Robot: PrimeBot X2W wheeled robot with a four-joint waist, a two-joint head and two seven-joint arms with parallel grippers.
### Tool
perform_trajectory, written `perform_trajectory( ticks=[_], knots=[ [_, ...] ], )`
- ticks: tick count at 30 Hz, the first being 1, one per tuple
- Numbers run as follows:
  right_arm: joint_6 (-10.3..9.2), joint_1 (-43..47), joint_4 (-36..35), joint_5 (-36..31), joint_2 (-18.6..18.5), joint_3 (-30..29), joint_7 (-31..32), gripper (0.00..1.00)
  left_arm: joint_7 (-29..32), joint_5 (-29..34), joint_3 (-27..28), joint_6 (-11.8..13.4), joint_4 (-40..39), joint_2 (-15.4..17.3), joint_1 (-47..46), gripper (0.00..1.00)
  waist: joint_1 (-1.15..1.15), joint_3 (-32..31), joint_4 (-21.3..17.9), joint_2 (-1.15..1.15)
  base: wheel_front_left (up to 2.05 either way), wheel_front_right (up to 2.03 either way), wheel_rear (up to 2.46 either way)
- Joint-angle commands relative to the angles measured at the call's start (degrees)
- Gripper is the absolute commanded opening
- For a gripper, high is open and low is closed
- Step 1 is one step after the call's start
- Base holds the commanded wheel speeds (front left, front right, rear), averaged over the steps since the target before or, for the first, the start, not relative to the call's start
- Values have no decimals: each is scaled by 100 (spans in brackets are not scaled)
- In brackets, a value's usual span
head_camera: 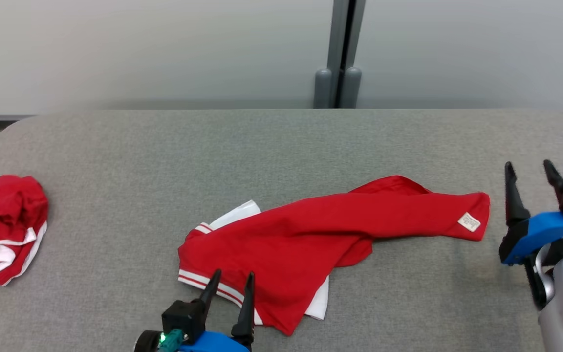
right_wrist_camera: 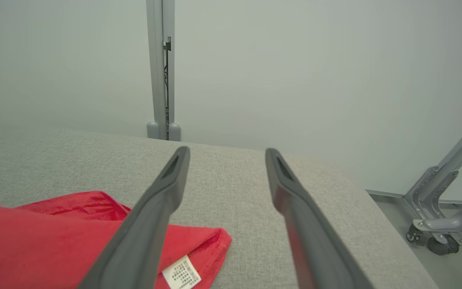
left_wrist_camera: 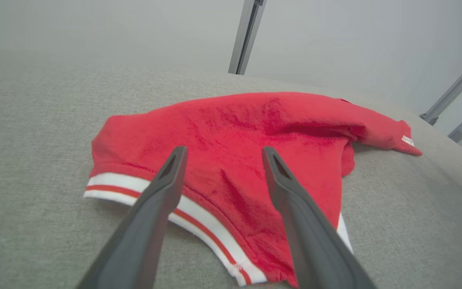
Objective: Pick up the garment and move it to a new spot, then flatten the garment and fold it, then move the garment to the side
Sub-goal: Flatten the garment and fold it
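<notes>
The garment [head_camera: 311, 230] is red with white and red striped trim and a small white label [head_camera: 468, 222]; it lies crumpled and stretched across the middle of the grey table. It fills the centre of the left wrist view [left_wrist_camera: 247, 148], and its label corner [right_wrist_camera: 199, 245] lies at the lower left in the right wrist view. My left gripper [head_camera: 230, 281] stands open at the garment's near striped hem, its fingers [left_wrist_camera: 171, 176] over the cloth with nothing between them. My right gripper [head_camera: 530, 171] is open just right of the label end, apart from the cloth.
A second red and white garment [head_camera: 3, 225] lies bunched at the table's left edge. The grey padded table [head_camera: 281, 146] has free room behind the garment. A pale wall with a grey post [head_camera: 340, 54] stands behind. A metal wheeled frame [right_wrist_camera: 439, 216] stands beyond the table's right edge.
</notes>
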Motion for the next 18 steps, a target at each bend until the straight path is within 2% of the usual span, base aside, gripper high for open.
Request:
perform_trajectory(
  ticks=[1, 7, 11, 18],
  knots=[
    [1, 72, -93, 45, 7, 28, -3, 100, -15, -32, -23, -19, 18, 2, -30, 100, -1, -45, -51, -1, 0, 0, 0],
    [1, 917, -975, 364, 355, 337, -2, 100, -15, -138, -399, -223, 375, 5, 71, 100, -1, -93, -162, -1, 0, 0, 0],
    [1, 1364, -1149, 491, 547, 519, -2, 100, -15, -194, -648, -285, 620, 2, 113, 100, -1, -123, -166, -1, 0, 0, 0],
    [1, 1628, -1172, 580, 693, 662, -2, 100, -15, -337, -584, 187, 947, 1, 55, 100, -1, -121, -187, -1, 0, 0, 0]
  ],
)
